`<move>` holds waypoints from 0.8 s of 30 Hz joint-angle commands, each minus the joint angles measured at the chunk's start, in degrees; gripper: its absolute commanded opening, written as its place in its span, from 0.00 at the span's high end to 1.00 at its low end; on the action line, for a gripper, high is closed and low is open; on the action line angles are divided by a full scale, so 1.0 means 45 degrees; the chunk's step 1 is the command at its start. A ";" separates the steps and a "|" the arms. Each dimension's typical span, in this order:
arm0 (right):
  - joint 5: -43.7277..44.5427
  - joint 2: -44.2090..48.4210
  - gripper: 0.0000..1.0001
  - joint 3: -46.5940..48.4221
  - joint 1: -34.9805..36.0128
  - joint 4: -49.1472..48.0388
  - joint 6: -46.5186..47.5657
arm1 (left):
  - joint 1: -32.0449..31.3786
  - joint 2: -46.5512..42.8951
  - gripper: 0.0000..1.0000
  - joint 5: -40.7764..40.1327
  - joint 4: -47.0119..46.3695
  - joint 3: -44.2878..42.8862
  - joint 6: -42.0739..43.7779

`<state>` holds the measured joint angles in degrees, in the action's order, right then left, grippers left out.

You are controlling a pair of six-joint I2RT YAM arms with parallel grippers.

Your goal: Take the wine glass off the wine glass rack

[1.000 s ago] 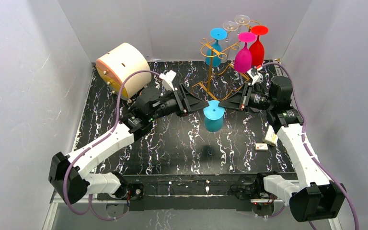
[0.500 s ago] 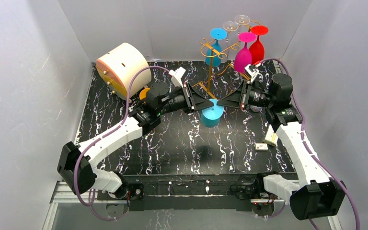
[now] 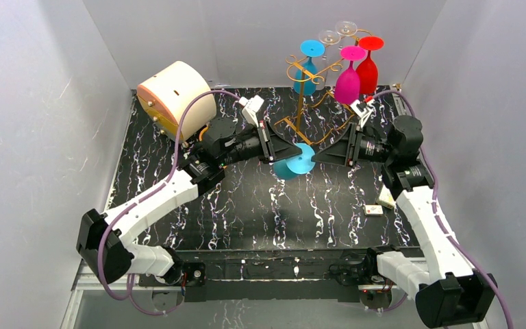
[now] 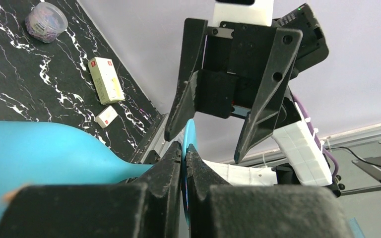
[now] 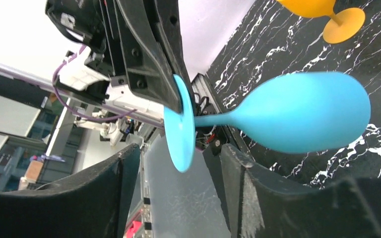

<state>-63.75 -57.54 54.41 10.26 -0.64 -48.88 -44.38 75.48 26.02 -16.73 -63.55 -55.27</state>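
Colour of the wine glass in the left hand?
The wine glass is cyan blue; shows best in the right wrist view.

My work surface point(image 3: 246, 205): a rectangular top, black with white veins like marble. Three plain, pale grey walls enclose it. These are the back wall point(image 3: 246, 41), the left wall point(image 3: 34, 137) and the right wall point(image 3: 493, 103), each rising from an edge of the surface. A dark metal rail point(image 3: 281, 264) runs along the near edge. The light is even and soft, and a faint shadow point(image 3: 289, 218) lies near the middle of the surface. Beyond the near edge, my right wrist view shows a blurred room point(image 5: 10, 148), too unclear to describe.
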 commanded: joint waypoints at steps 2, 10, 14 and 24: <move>-0.0782 0.0880 0.29 -0.1013 0.0128 -0.1886 -0.1318 | -0.0040 -0.0965 1.00 0.0368 -0.1042 0.0284 0.0690; -0.0699 0.0613 0.53 -0.1279 0.1079 -0.3720 -0.2513 | -0.0040 -0.1110 1.00 0.1150 -0.1735 0.0652 0.0858; -0.0115 0.0378 0.69 -0.1841 0.1170 -0.5697 -0.4417 | -0.0050 -0.1014 1.00 0.1263 -0.1701 0.0462 0.0957; -0.0531 0.0421 0.99 -0.1642 0.1383 -0.5416 -0.3999 | -0.0040 -0.1249 1.00 0.1119 -0.1639 0.0812 0.0992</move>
<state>-65.56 -57.21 45.10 15.79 -25.89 -70.08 -44.31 72.25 30.26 -23.57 -59.99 -52.49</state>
